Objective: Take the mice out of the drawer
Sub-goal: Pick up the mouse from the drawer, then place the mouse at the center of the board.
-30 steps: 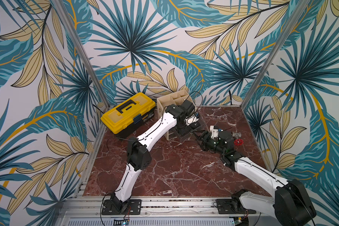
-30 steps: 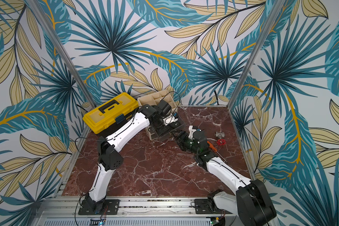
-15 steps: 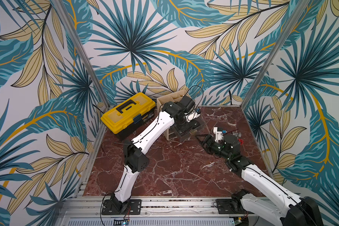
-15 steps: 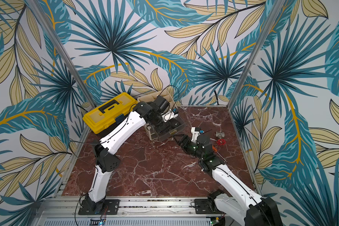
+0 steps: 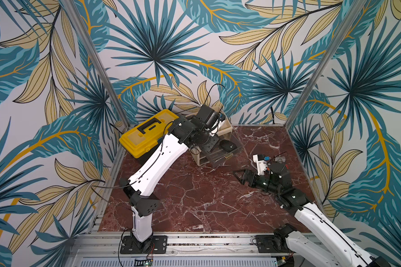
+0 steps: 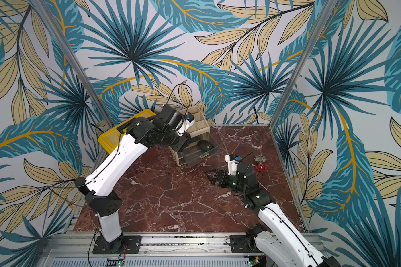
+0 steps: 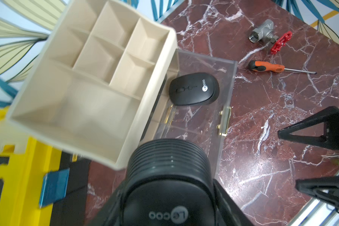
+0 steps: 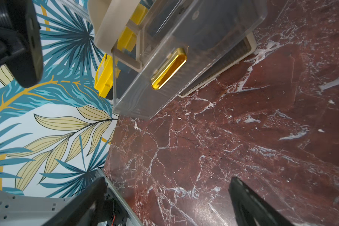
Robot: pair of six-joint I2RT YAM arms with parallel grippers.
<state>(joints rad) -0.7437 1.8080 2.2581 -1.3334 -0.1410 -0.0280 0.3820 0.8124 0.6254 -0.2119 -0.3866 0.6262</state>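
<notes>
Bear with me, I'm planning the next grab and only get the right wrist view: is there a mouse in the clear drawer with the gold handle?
Observer: Yes, one dark oval computer mouse lies inside the pulled-out clear plastic drawer, seen from the left wrist.
Operator: Is the left arm free to take it?
Observer: No, the left gripper is shut on another dark mouse with the same white logo.
Operator: Anything loose near my arm?
Observer: An orange-handled screwdriver and a metal valve with a red handwheel lie on the red marble tabletop, apart from the drawer.
</notes>
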